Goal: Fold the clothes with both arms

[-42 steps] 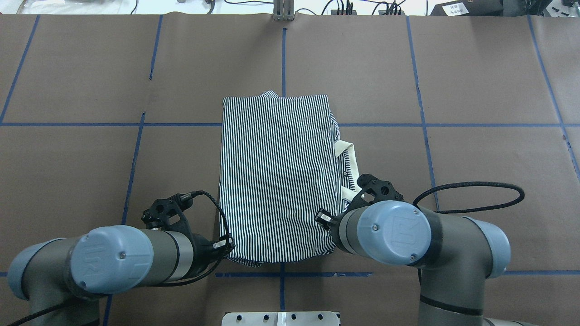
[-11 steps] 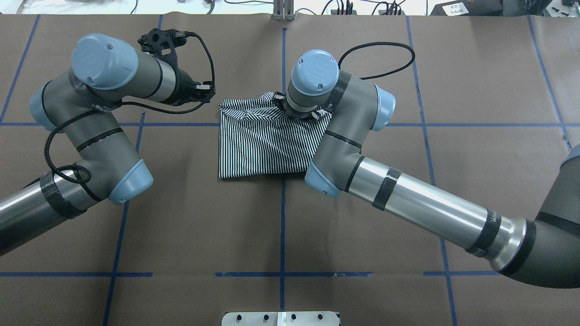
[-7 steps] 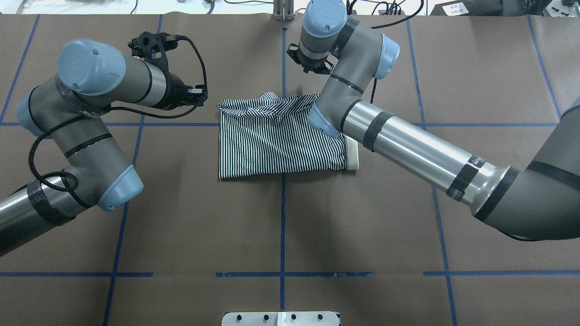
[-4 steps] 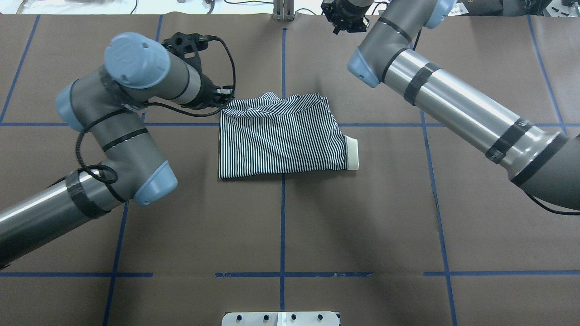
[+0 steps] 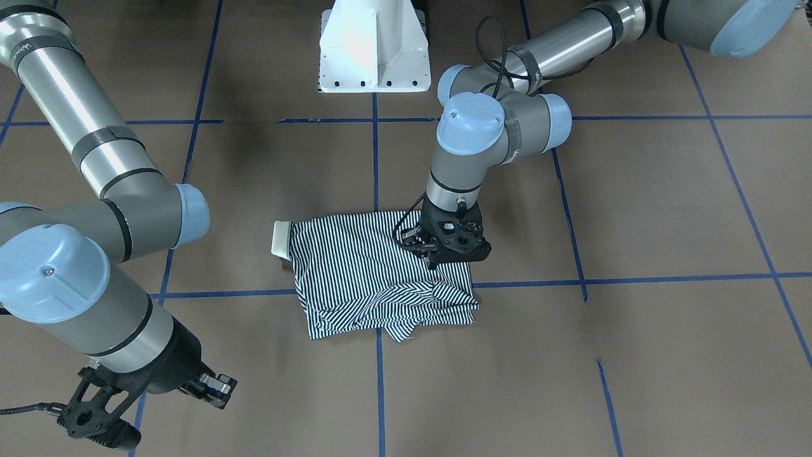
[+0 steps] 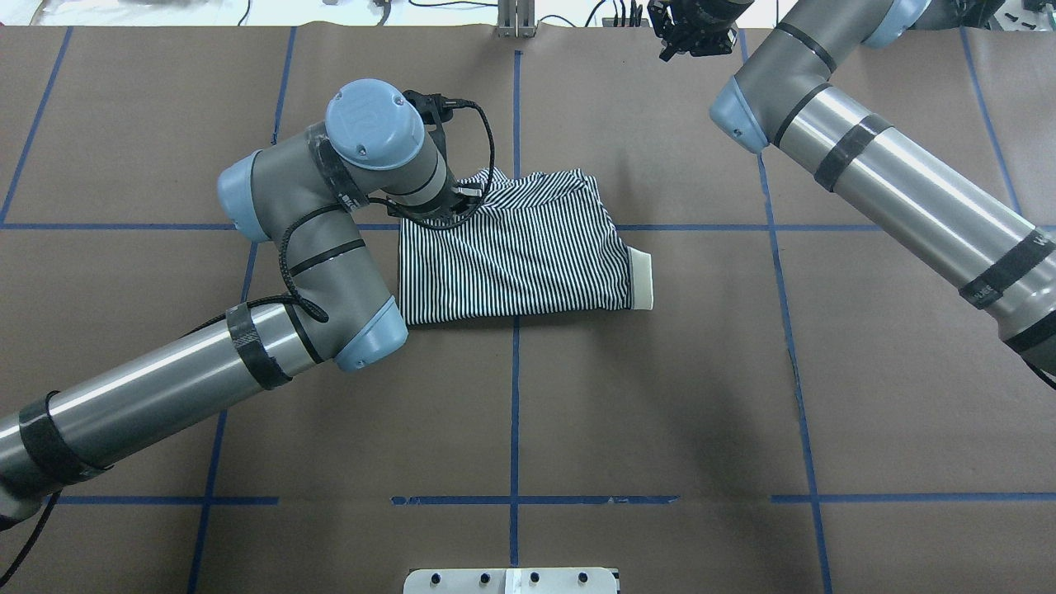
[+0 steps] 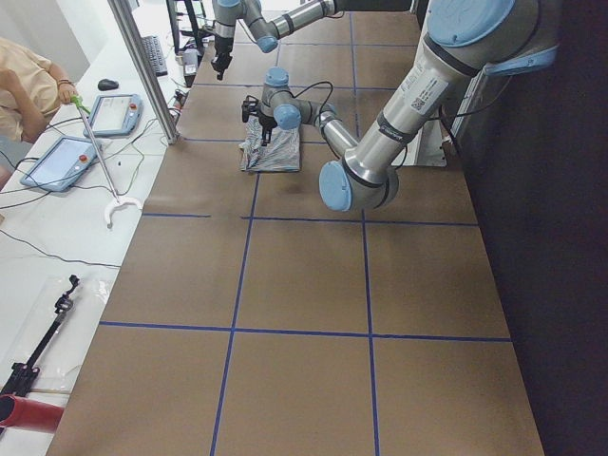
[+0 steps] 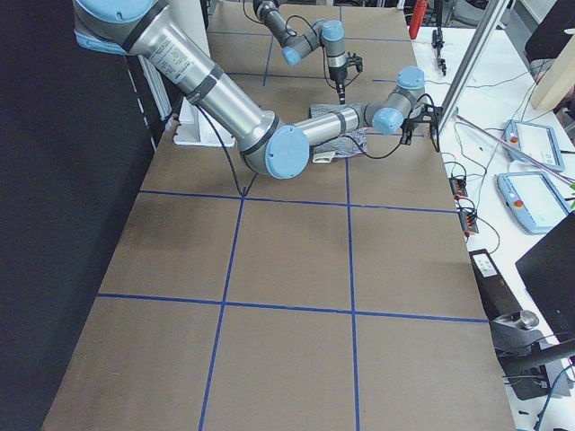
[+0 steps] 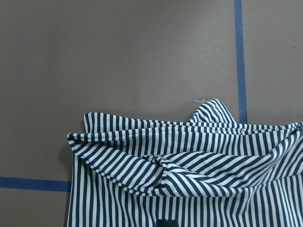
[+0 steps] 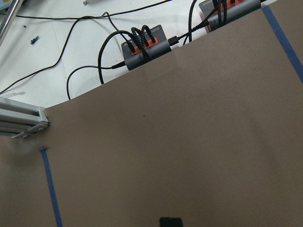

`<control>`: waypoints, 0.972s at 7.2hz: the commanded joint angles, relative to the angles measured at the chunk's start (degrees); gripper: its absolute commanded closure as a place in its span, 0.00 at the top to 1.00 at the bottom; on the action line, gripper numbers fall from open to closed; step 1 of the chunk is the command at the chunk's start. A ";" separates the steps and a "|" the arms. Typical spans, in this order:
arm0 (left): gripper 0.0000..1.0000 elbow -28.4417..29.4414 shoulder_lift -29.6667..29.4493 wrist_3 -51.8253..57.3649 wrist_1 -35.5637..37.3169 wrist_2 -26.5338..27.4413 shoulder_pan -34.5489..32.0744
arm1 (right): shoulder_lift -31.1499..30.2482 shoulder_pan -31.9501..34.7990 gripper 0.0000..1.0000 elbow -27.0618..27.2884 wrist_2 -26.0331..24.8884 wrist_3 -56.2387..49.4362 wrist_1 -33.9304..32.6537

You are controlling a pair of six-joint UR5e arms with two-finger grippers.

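Note:
The striped shirt (image 6: 511, 252) lies folded in the middle of the table, its cream collar (image 6: 642, 280) sticking out on the right. Its far left part is rumpled (image 9: 189, 161). My left gripper (image 5: 444, 261) hangs just above that rumpled corner of the shirt (image 5: 374, 282), pointing down. Its fingertips look shut and hold nothing. The left wrist hides it in the overhead view. My right gripper (image 6: 691, 35) is up at the far right edge of the table, well away from the shirt. It (image 5: 216, 386) looks shut and empty.
Brown paper with blue tape lines (image 6: 513, 499) covers the table. The white pedestal base (image 5: 371, 47) stands at the robot's side. Power strips with cables (image 10: 144, 40) lie just past the far edge. A person (image 7: 28, 85) and tablets (image 7: 114, 112) are beyond it.
The shirt's near half was folded over onto the far half. The right gripper let go and moved off to the far right edge. The left arm swung in over the far left corner.

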 commanded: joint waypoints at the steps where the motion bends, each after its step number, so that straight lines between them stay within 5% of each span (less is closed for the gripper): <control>1: 0.00 2.88 -1.91 0.37 -0.57 -0.05 0.10 | -0.56 -0.05 0.00 0.67 0.23 0.03 0.07; 7: 0.00 4.88 -1.73 0.63 -2.75 1.86 1.77 | -0.47 -0.14 0.00 0.93 1.11 0.91 0.16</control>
